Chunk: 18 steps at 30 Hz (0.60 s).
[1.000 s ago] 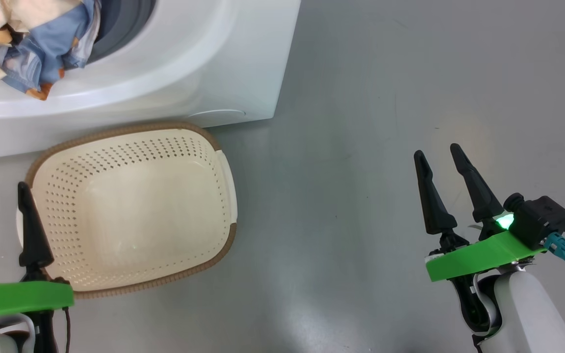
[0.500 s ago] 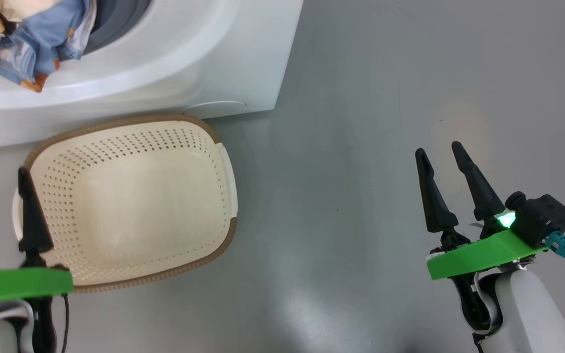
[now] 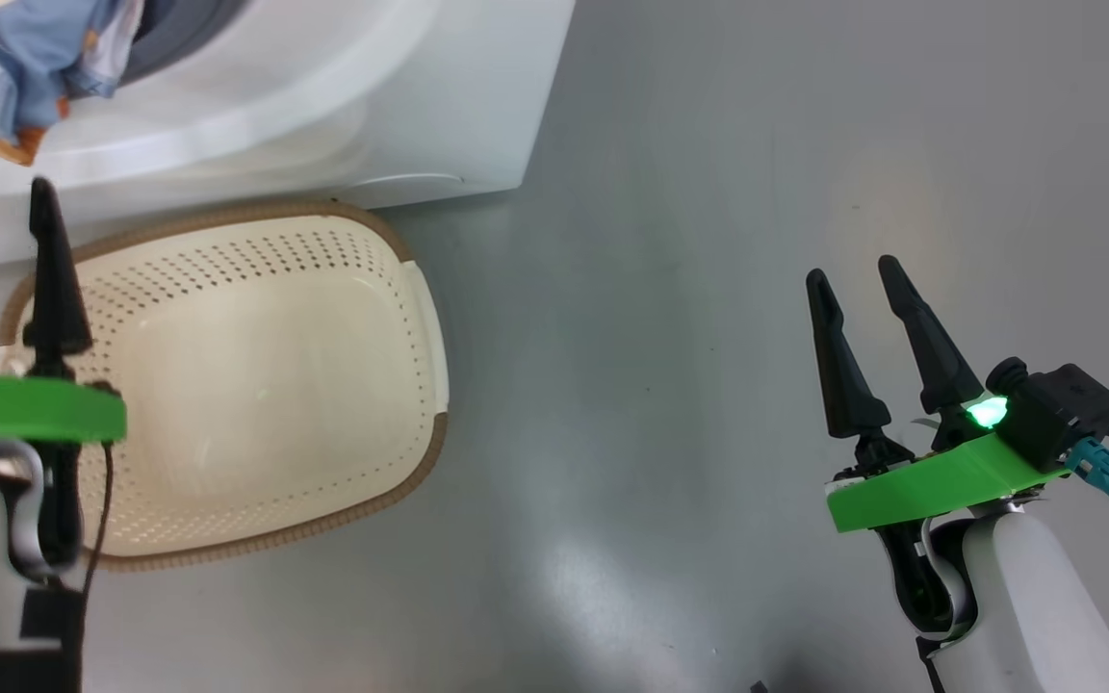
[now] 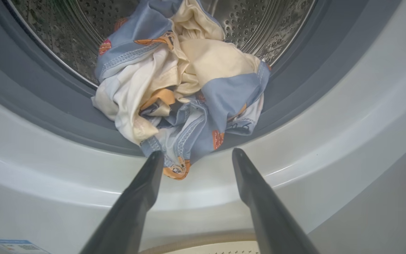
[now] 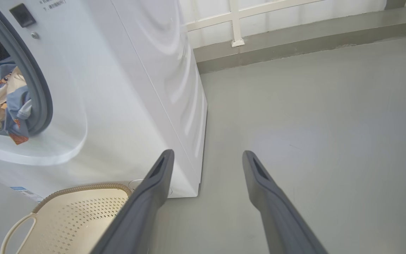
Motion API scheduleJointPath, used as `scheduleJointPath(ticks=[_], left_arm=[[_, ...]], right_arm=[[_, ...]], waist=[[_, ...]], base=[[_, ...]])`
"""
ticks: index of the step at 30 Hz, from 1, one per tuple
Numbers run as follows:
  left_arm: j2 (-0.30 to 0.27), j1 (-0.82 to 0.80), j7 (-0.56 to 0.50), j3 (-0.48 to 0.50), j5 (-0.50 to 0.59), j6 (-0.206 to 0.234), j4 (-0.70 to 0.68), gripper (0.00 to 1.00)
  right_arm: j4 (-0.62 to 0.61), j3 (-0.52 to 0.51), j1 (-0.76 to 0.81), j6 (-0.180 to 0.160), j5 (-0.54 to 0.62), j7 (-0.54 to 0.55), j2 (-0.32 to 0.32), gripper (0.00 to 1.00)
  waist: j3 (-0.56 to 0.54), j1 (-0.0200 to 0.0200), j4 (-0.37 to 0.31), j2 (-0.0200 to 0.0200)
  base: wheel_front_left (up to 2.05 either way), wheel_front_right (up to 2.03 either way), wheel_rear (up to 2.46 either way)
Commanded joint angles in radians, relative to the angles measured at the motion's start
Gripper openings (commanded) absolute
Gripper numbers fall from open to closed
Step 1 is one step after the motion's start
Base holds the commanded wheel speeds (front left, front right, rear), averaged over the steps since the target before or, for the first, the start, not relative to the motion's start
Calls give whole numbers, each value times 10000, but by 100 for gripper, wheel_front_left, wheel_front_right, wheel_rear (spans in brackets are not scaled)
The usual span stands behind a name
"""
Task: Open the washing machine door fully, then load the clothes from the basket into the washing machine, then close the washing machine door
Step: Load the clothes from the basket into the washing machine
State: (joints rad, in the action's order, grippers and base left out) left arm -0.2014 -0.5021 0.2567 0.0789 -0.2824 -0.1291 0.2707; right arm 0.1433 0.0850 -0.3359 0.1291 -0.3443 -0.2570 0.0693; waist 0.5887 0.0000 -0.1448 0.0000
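Observation:
The white washing machine (image 3: 343,106) stands open at the upper left; its door is out of view. Light blue and cream clothes (image 4: 182,88) lie bunched in the mouth of the steel drum (image 4: 259,21), draped over the grey gasket (image 4: 48,106), a blue corner hanging onto the white front. My left gripper (image 4: 197,153) is open just below that hanging corner, touching nothing. The cream basket (image 3: 227,260) sits on the floor against the machine with nothing in it. My right gripper (image 3: 853,271) is open over bare floor to the right.
Grey floor (image 3: 670,289) stretches right of the machine. In the right wrist view the machine's side panel (image 5: 160,70) runs back to a wall with a white rail (image 5: 236,21). The basket (image 5: 83,208) has a loop handle at its left end.
My left gripper has moved forward over the basket's far edge toward the machine's opening. The head view shifted slightly. The right gripper has stayed about where it was.

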Motion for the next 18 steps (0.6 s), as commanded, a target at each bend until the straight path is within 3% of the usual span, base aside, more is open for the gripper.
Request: scheduleJointPath(ticks=[1, 18], left_arm=[[-468, -269, 51, 165, -98, -15, -18, 100], [-1254, -2493, 51, -974, -596, -15, 1922, 100]], right_arm=[[-230, 243, 26, 16, 137, -48, -38, 100], [-212, 346, -104, 16, 53, -48, -171, 100]], waist=[[102, 0, -110, 0], [314, 0, -571, 0]], base=[[0, 0, 0], [0, 0, 0]])
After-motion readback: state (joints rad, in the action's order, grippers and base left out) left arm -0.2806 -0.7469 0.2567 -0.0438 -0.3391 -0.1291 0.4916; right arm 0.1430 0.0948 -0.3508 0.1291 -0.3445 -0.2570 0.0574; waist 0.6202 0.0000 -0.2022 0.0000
